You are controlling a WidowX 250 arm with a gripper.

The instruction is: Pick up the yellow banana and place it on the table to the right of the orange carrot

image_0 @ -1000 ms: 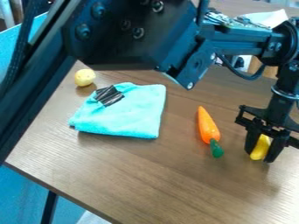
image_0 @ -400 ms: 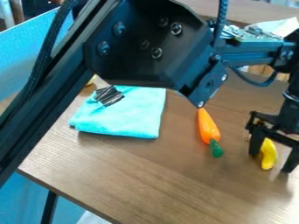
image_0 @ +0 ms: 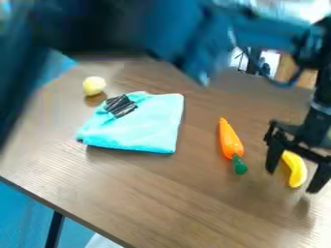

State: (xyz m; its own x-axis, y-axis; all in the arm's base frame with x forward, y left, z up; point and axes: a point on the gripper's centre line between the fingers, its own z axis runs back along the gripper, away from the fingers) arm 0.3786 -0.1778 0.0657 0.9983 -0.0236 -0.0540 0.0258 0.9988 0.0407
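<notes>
At the right side of the camera view the gripper [image_0: 290, 180] stands open, its two fingers apart on either side of a yellow banana-shaped toy [image_0: 296, 169]. The banana lies on the table, curved, touched by neither finger as far as can be seen. To the left of the gripper lies an orange carrot [image_0: 230, 139] with a green top, pointing toward the back. A folded turquoise cloth [image_0: 143, 127] rests left of centre, with a black striped item [image_0: 120, 105] on its upper left corner. Behind the cloth sits a small pale yellow ball-like object [image_0: 94, 85].
The wooden table [image_0: 148, 193] has its front edge running diagonally at the lower left. The arm's dark upper links span the top of the view, above the table's far part. White and brown items stand behind the table at the upper right.
The gripper has opened and let go of the banana, which now lies on the table. The arm's upper links dipped, then rose again, uncovering the pale yellow object.
</notes>
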